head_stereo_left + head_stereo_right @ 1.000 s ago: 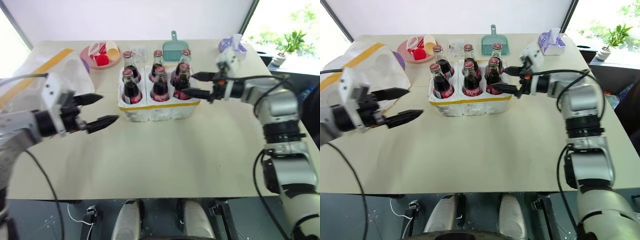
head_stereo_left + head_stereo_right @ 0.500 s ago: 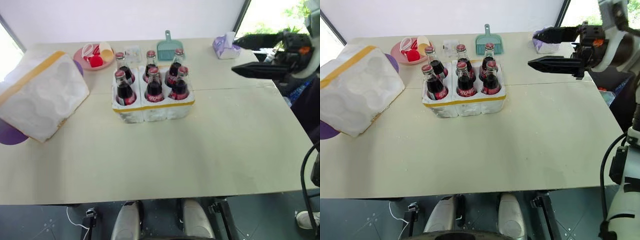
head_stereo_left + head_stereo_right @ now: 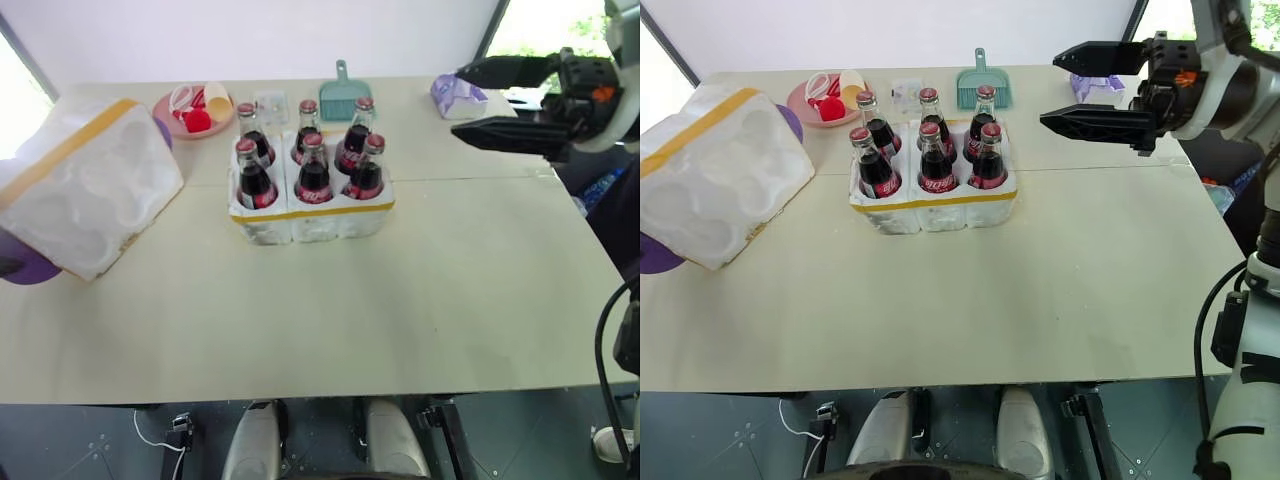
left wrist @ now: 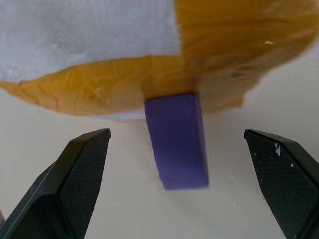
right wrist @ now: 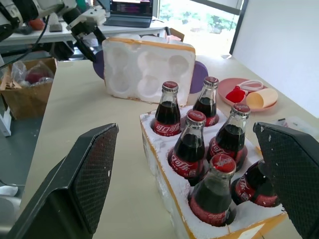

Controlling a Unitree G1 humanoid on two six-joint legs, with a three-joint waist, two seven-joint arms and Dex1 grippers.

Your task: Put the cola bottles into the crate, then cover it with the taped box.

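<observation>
We look down on a pale beige table (image 3: 970, 290) with a white wall (image 3: 900, 30) at twelve o'clock. Daylight enters through windows (image 3: 545, 25) at two o'clock and ten o'clock; a dark floor (image 3: 760, 430) lies at six.

Six small glass cola bottles (image 3: 928, 152): dark brown contents, red labels with white script, red caps. They sit in a low white styrofoam crate (image 3: 932, 210) with one yellow tape band; the large white styrofoam taped box (image 3: 715, 175) has yellow-orange bands and rests on a purple piece (image 4: 175, 140). Beige tabletop (image 3: 970, 300) also carries a pink round plate (image 3: 810, 98) with red and cream items, a teal plastic dustpan (image 3: 978, 88) and a lilac tissue pack (image 3: 458, 95); both gripper fingers (image 5: 75, 184) are black with a fine woven texture.
</observation>
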